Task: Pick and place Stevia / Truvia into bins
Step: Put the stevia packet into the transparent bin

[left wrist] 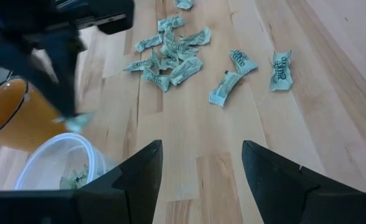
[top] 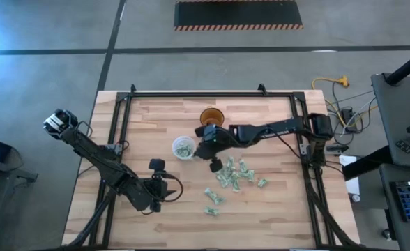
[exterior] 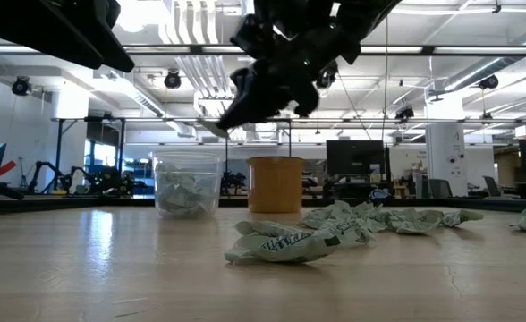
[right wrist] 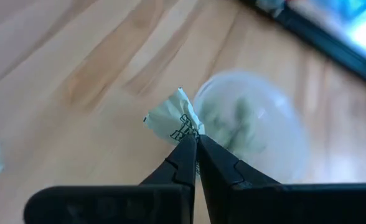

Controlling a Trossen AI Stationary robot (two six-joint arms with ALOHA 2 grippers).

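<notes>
Fingers of the right gripper [right wrist: 192, 146] are pinched tight on one sachet [right wrist: 172, 121], up in the air just beside the clear cup [top: 183, 147]. More sachets [top: 234, 176] lie on the table [top: 275, 209]. The left gripper [left wrist: 198, 165] waits nearby, fingers apart.

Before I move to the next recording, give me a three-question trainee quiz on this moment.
1. True or false: the right end effector pinches a sachet.
2. Which cup already holds sachets: A) clear cup B) amber cup?
3. Fill in: the left end effector stands ____, holding nothing.

Key: 1 true; 2 A; 3 open.
</notes>
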